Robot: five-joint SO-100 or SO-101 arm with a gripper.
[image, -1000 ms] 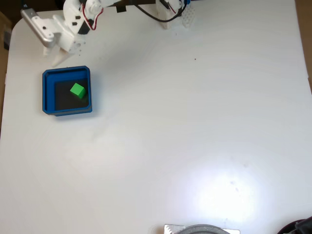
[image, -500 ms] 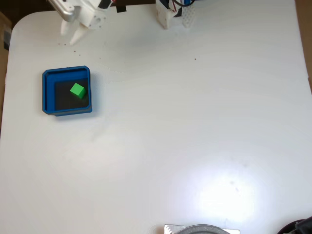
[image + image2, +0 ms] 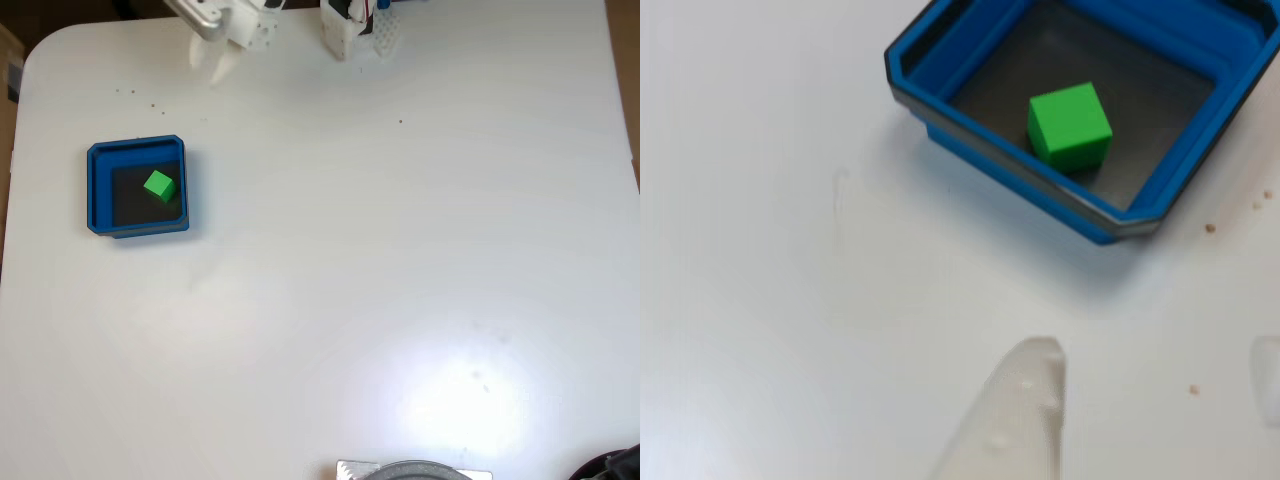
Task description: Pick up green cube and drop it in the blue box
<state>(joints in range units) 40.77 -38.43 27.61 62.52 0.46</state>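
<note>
Sitting on the dark floor of the blue box (image 3: 97, 190), the green cube (image 3: 159, 185) lies near its right wall in the fixed view. Well apart, at the top edge of the white bench (image 3: 400, 280), the gripper (image 3: 215, 68) holds nothing; how far it is open I cannot tell.

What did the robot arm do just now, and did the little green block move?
The white arm's gripper swung away from the shallow blue square box, rightward along the white table's far edge in the fixed view. The small bright green cube stayed put on the box's black floor.
</note>
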